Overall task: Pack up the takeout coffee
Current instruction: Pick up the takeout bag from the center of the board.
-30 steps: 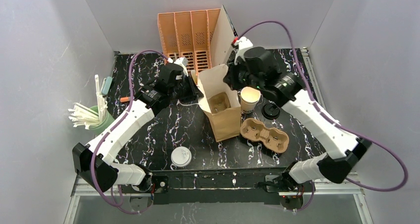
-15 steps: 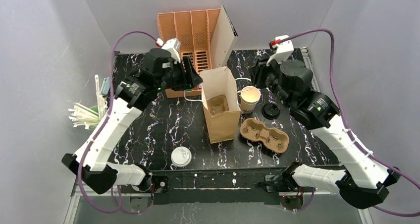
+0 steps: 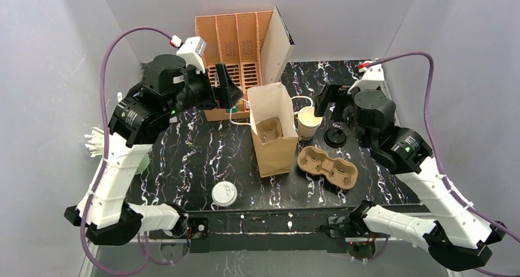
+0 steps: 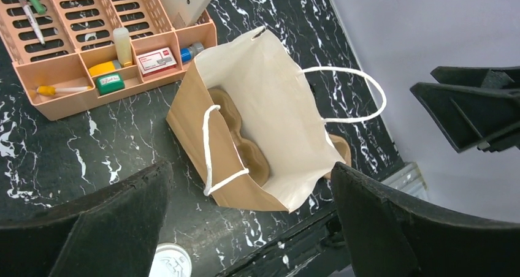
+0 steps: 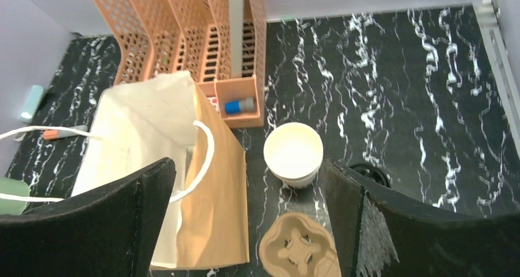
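left gripper point(image 4: 250, 170): spread, empty, left of paper bag point(image 3: 273, 130).
right gripper point(image 5: 248, 166): spread, empty, right of bag.
next: probably seat black lid point(image 3: 335, 136) squarely on cup point(image 5: 293, 153) before bagging.

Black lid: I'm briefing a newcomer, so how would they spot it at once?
In the top view, find the brown bag mid-table; the open white cup stands right of it. The black lid lies flat right of that cup: round and black, unlike the white lid near the front edge.

Both jaws now wide and apparently clear of the paper bag point(image 3: 276, 153).
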